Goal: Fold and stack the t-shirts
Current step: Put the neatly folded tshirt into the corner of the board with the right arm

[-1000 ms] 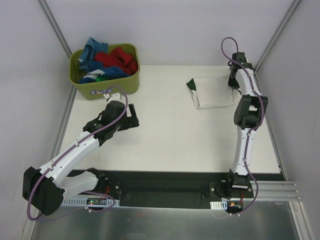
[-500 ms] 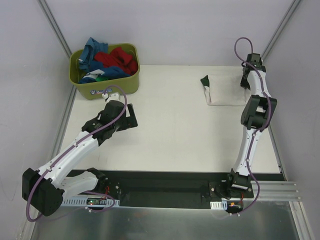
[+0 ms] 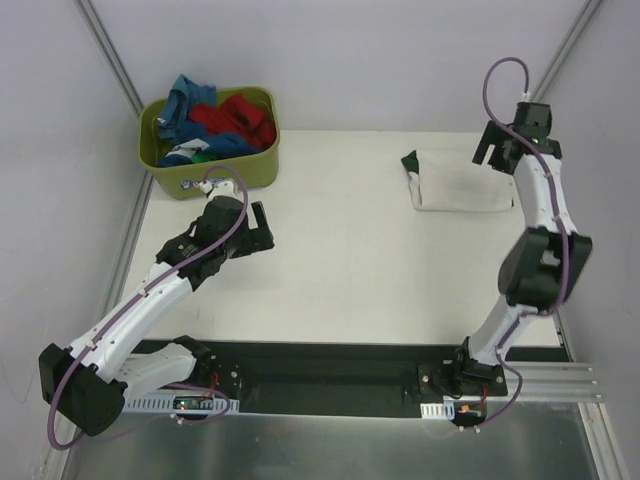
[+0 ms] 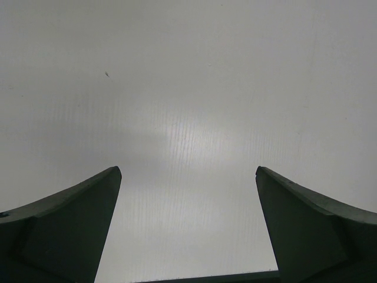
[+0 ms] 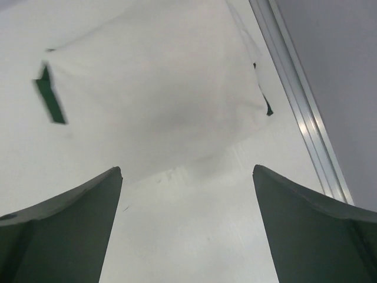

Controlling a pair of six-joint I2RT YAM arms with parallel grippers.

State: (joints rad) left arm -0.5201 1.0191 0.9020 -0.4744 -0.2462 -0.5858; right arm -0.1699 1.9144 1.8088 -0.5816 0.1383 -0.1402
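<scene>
A folded cream t-shirt (image 3: 457, 184) with a dark green edge (image 3: 410, 161) lies flat at the back right of the table. In the right wrist view the same shirt (image 5: 159, 88) lies just beyond the fingers. My right gripper (image 3: 493, 153) (image 5: 187, 177) hangs open above the shirt's right end, holding nothing. More t-shirts, blue (image 3: 186, 96), red (image 3: 238, 116) and green, are bunched in the tub. My left gripper (image 3: 264, 228) (image 4: 188, 174) is open over bare table, below and to the right of the tub, with nothing between its fingers.
The olive-green plastic tub (image 3: 216, 178) stands at the back left corner. A metal rail (image 5: 297, 106) runs along the table's right edge, close beside the folded shirt. Grey walls close in the table on three sides.
My right gripper slid the folded shirt to the right, then opened, let it go and rose off it. The left gripper shifted slightly toward the tub.
</scene>
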